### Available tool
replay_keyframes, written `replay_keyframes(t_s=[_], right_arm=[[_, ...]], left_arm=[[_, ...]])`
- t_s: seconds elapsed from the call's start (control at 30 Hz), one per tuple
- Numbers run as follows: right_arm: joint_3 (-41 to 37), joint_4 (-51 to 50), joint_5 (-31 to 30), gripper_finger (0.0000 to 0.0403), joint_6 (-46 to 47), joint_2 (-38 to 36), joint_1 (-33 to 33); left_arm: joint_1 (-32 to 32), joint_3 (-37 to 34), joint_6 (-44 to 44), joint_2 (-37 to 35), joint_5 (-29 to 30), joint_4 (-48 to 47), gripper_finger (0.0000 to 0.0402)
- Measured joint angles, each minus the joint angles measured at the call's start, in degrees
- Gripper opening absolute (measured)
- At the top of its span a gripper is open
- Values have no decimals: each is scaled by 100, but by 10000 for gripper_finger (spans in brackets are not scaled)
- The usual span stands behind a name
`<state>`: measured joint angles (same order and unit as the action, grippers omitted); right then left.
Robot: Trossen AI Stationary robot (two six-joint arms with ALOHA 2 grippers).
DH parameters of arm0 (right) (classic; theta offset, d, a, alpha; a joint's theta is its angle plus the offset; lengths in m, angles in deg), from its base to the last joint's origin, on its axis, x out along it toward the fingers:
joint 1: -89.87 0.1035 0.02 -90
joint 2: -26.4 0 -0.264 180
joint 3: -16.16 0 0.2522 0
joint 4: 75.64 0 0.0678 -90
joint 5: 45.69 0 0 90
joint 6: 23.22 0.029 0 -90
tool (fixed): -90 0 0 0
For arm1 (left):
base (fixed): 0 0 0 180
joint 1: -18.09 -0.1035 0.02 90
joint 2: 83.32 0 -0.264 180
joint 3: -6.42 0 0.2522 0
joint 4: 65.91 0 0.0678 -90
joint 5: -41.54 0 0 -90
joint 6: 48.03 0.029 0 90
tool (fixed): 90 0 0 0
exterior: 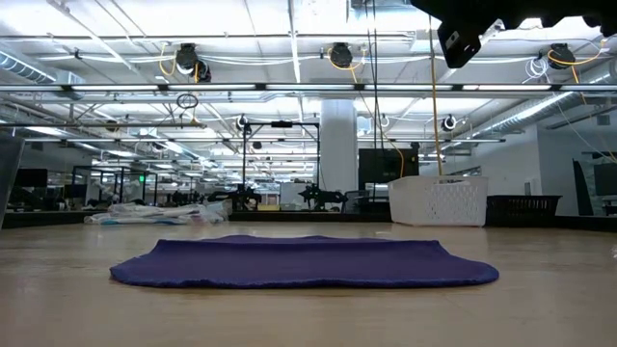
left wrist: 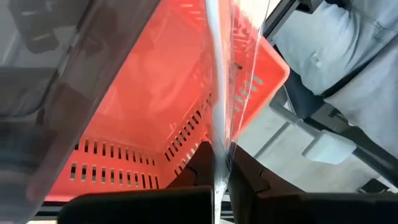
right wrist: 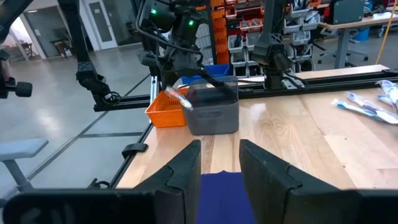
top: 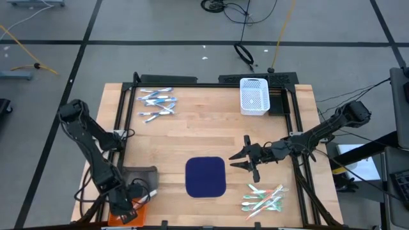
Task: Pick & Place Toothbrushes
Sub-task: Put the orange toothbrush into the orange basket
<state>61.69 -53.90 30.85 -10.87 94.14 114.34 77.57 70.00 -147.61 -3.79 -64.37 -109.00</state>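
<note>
Left pincer (top: 131, 207) of mine is clamped on a packaged toothbrush (left wrist: 217, 124), long axis slanted, directly over the orange basket (left wrist: 155, 106) at my near table corner, while my right pincer (top: 246, 160) hangs half-open by the mat (top: 206, 177).

Smooth pale wood table (top: 211, 137), matt navy cloth mat (top: 206, 177), white plastic basket (top: 254, 96)
</note>
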Motion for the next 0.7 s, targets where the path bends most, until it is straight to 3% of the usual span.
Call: replay_keyframes(t_s=[0.37,0.57,0.7], right_arm=[[0,-11,0,105,-1,0,0],[0,-13,2,105,1,0,0],[0,-15,2,105,1,0,0]], left_arm=[[319,-1,-169,4,151,69,9],[394,-1,-523,4,259,-166,59],[477,-2,-587,4,246,-321,70]])
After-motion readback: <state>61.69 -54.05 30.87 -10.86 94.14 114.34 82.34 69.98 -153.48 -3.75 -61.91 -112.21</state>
